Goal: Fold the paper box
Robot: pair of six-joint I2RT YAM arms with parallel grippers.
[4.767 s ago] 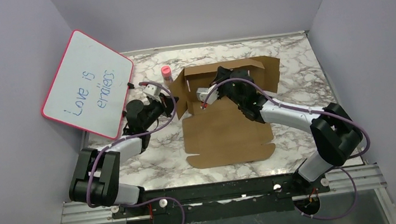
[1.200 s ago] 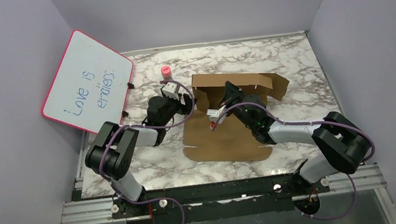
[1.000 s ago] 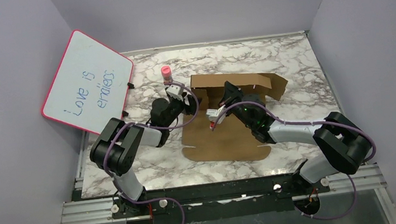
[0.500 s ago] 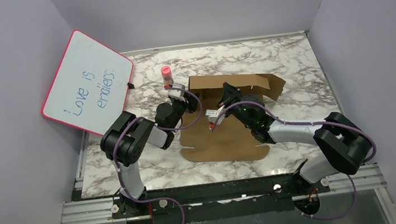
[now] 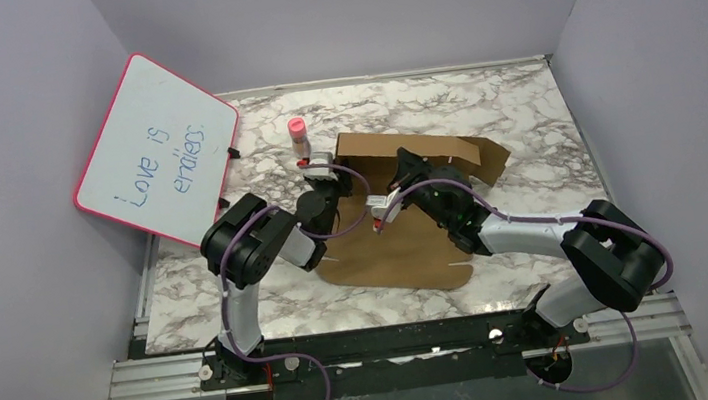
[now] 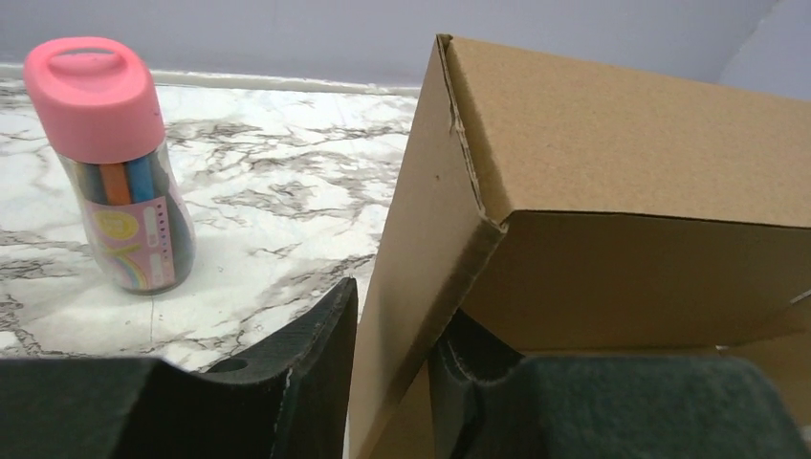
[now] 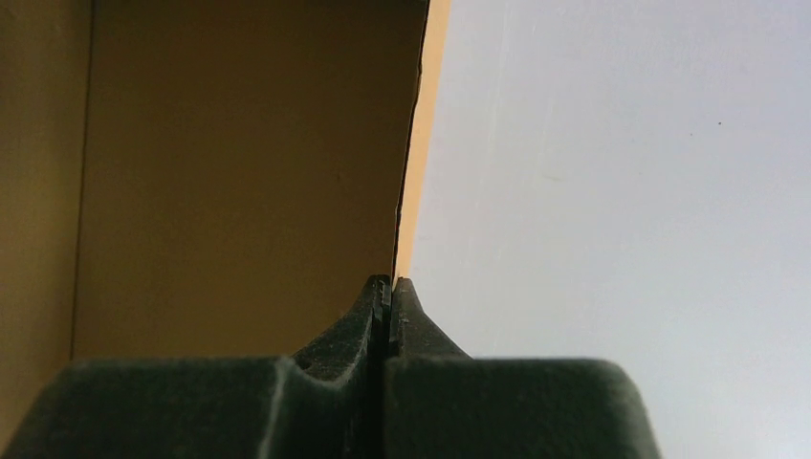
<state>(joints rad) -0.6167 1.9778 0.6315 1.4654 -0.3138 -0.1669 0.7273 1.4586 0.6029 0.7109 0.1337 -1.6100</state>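
The paper box (image 5: 406,249) is brown cardboard; its base lies flat and its back panel (image 5: 429,146) stands up. My left gripper (image 5: 332,170) is at the box's left rear corner. In the left wrist view the jaws (image 6: 392,335) sit on either side of the upright side flap (image 6: 421,239), closing on it. My right gripper (image 5: 405,166) is inside the box at the back panel. In the right wrist view its fingers (image 7: 390,292) are shut, with a thin cardboard edge (image 7: 411,143) running into them.
A pink-capped jar of markers (image 5: 298,136) stands just behind my left gripper and shows in the left wrist view (image 6: 120,172). A pink-framed whiteboard (image 5: 155,152) leans at the left wall. Purple walls enclose the marble table (image 5: 521,110).
My left arm has shifted a little right and turned at the box's left side, with the fingers now around the side flap. The box has shifted slightly left. My right gripper has moved a short way and come down a little.
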